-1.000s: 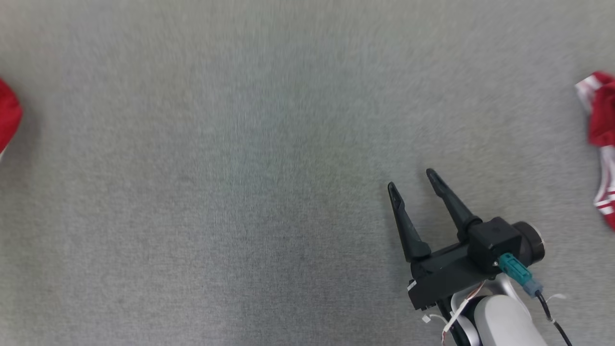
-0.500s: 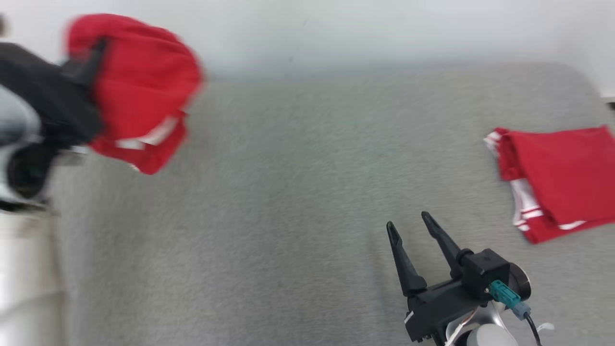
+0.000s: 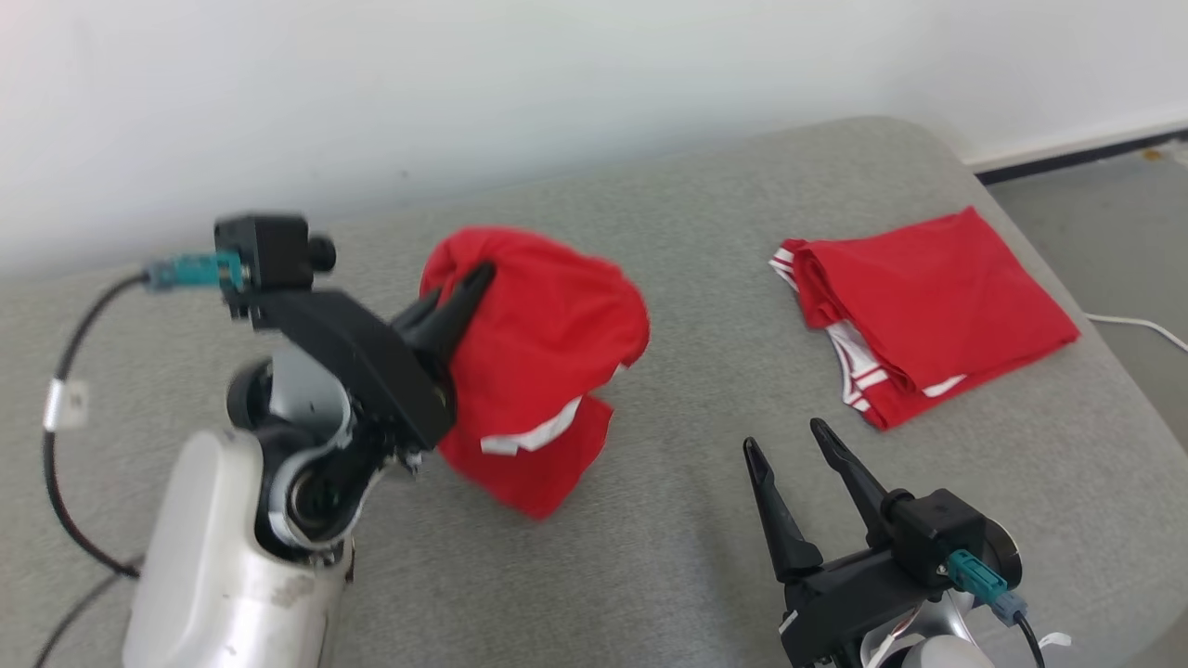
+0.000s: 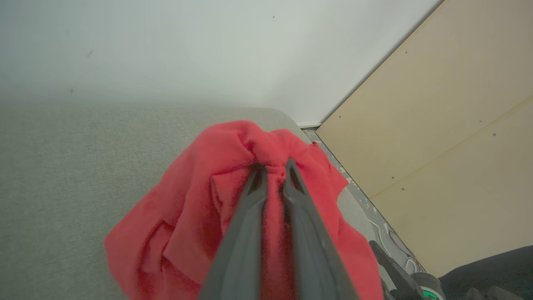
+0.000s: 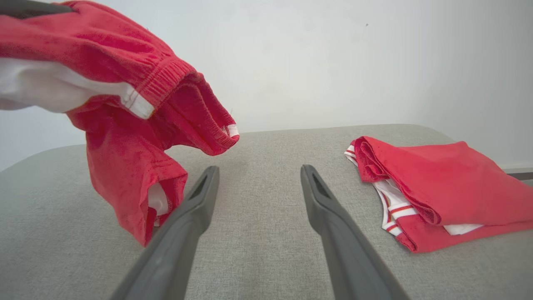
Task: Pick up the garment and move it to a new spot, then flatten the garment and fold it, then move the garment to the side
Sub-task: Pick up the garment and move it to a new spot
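A crumpled red garment (image 3: 543,362) with white trim hangs above the grey cushion (image 3: 650,538), bunched in a lump. My left gripper (image 3: 478,276) is shut on the garment's upper fold; in the left wrist view both fingers pinch the red cloth (image 4: 179,216) at the left gripper's tips (image 4: 272,166). The garment (image 5: 125,125) dangles at the upper left of the right wrist view, its lowest hem close to the cushion. My right gripper (image 3: 786,438) stands open low at the right, nothing between its fingers (image 5: 200,196).
A second red garment (image 3: 928,306), folded with white stripes, lies flat at the cushion's right; it also lies at the right (image 5: 441,187) in the right wrist view. A pale wall (image 3: 464,83) runs behind. The floor and a white cable (image 3: 1137,325) are past the right edge.
The head camera has tilted up, bringing wall and both garments into the picture. My left arm has carried the hanging garment rightward toward the cushion's middle. The right gripper stays open.
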Robot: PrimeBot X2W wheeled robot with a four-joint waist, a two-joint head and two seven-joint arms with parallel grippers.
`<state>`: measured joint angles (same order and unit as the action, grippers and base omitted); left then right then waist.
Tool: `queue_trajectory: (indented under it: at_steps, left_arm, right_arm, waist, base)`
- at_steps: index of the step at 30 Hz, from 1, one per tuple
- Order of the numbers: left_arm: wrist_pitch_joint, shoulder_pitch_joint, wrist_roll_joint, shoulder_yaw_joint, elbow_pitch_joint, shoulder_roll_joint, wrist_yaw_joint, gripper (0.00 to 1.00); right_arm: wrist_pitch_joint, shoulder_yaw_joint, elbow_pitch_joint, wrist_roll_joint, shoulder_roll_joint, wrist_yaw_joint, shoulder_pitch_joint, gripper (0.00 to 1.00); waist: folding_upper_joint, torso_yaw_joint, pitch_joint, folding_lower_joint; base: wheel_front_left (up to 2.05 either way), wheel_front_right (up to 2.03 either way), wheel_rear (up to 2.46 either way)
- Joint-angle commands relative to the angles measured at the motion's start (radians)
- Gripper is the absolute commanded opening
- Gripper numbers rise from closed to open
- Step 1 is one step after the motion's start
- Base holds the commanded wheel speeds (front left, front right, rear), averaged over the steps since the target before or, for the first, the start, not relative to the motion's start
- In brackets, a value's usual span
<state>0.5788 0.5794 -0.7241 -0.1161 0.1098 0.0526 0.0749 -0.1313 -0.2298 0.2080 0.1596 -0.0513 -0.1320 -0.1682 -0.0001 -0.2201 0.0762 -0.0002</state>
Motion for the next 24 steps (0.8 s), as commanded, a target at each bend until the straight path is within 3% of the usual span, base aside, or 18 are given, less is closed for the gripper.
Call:
queue_trajectory:
  at_steps: [1, 9, 10, 11, 16, 24]
  left_arm:
    - [-0.039, -0.044, -0.025, -0.004, 0.039, 0.001, -0.013, 0.00]
    - [-0.167, -0.084, 0.131, -0.082, 0.260, 0.037, -0.045, 0.00]
    - [-0.189, -0.082, 0.157, -0.095, 0.284, 0.040, -0.046, 0.28]
    - [-0.212, -0.080, 0.176, -0.107, 0.304, 0.041, -0.048, 1.00]
    - [-0.375, -0.083, 0.264, -0.143, 0.349, 0.047, -0.059, 1.00]
    - [-0.698, -0.208, 0.320, -0.123, 0.271, 0.057, -0.078, 1.00]
  right_arm:
    - [-0.001, 0.000, -0.006, 0.004, 0.001, 0.003, -0.005, 1.00]
    - [-0.009, -0.001, -0.001, 0.007, 0.001, 0.003, -0.006, 1.00]
    - [-0.011, 0.001, 0.000, 0.009, 0.001, 0.003, -0.004, 1.00]
    - [-0.010, 0.004, 0.001, 0.009, 0.001, 0.003, -0.001, 1.00]
    - [-0.008, 0.020, 0.011, 0.008, 0.001, 0.003, 0.018, 1.00]
    - [0.004, 0.064, 0.010, -0.004, 0.001, 0.003, 0.053, 1.00]
  waist:
    - [0.0001, -0.061, 0.025, 0.0002]
    - [0.0001, -0.087, 0.043, 0.0002]
    - [0.0001, -0.085, 0.042, 0.0002]
    - [0.0001, -0.082, 0.040, 0.0002]
    - [0.0001, -0.043, 0.010, 0.0002]
    - [0.0001, 0.034, -0.061, 0.0002]
  base:
    - [0.00, 0.00, 0.00]
    - [0.00, 0.00, 0.00]
    - [0.00, 0.00, 0.00]
    - [0.00, 0.00, 0.00]
    - [0.00, 0.00, 0.00]
    - [0.00, 0.00, 0.00]
